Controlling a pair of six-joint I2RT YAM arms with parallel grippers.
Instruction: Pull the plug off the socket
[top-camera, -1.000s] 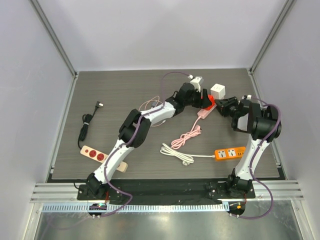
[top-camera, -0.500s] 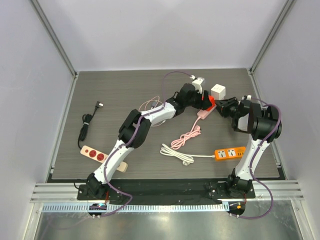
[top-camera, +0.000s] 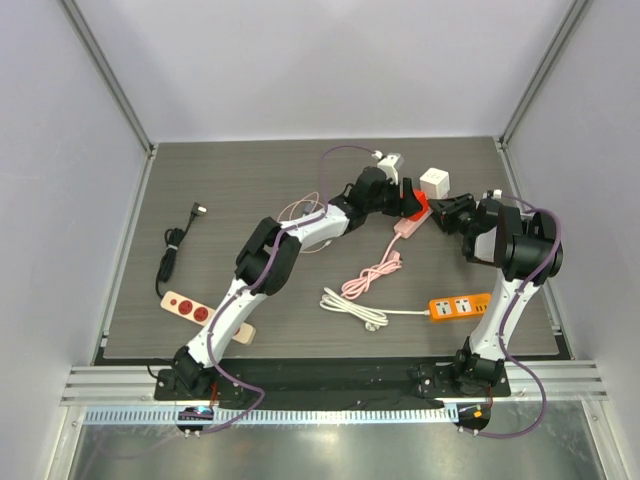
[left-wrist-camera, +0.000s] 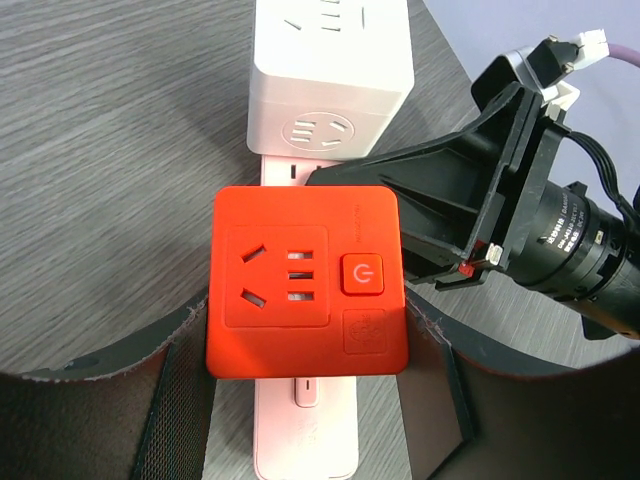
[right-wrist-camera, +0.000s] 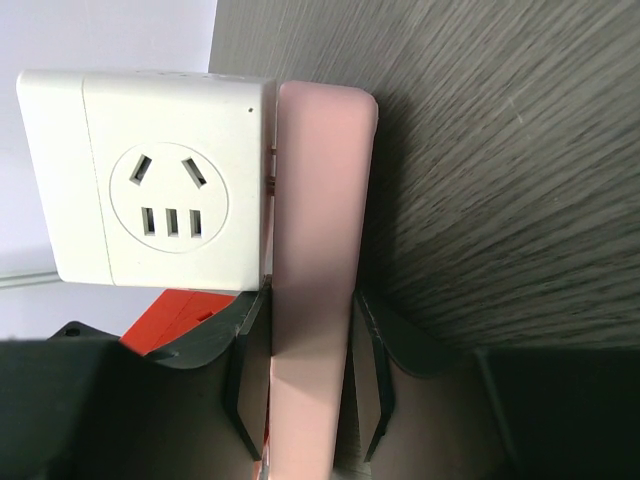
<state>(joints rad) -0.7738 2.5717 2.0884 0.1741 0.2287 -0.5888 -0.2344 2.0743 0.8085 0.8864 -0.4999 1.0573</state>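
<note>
A pink socket strip (top-camera: 404, 227) lies at the back of the table, with a red cube plug (top-camera: 414, 203) and a white cube plug (top-camera: 435, 183) on it. In the left wrist view my left gripper (left-wrist-camera: 308, 325) is shut on the red cube plug (left-wrist-camera: 305, 280), its pads against the cube's two sides, with the pink strip (left-wrist-camera: 305, 430) below and the white cube (left-wrist-camera: 330, 80) beyond. My right gripper (right-wrist-camera: 312, 330) is shut on the pink strip (right-wrist-camera: 315, 250) edge-on, next to the white cube (right-wrist-camera: 150, 180). Whether the red cube's pins still sit in the strip is hidden.
The strip's pink cable (top-camera: 375, 275) coils toward the middle. An orange power strip (top-camera: 460, 306) with a white cable (top-camera: 352, 305) lies front right. At the left are a cream-white power strip (top-camera: 187, 307) with red sockets and a black cable (top-camera: 175, 250).
My left wrist has shifted slightly left and toward the back with the red cube plug. The right arm has held still.
</note>
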